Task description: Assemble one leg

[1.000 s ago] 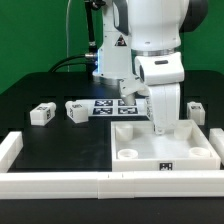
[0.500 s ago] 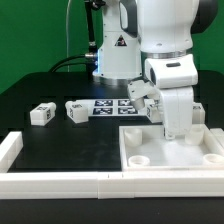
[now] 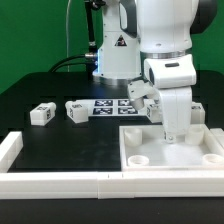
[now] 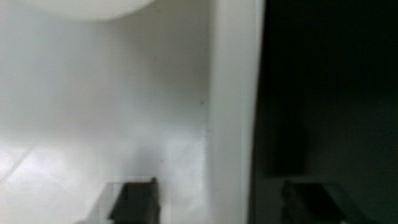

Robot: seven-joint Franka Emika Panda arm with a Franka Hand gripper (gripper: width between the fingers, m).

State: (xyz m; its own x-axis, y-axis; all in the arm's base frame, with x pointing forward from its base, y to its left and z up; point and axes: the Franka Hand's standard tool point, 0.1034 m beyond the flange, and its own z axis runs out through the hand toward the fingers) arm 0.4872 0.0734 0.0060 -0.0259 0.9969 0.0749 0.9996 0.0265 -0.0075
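- The gripper [image 3: 172,135] hangs low over the far edge of the white tray piece [image 3: 190,156], arm standing straight up above it.
- In the wrist view the gripper [image 4: 222,201] has its jaws part open, dark fingertips [image 4: 134,200] on either side of the tray piece's raised rim [image 4: 237,100]. One tip is over the white floor, the other over the black table [image 4: 338,100].
- There's daylight between rim and tips, and nothing is held.
- No leg is near the jaws! The first leg [image 3: 42,114] and second leg [image 3: 77,110] lie side by side on the black table [image 3: 60,145], well out to the exterior view's left.
- A third leg [image 3: 197,110] sits just behind the tray piece on the exterior view's right.
- The marker board [image 3: 110,106] lies flat by the robot's base.
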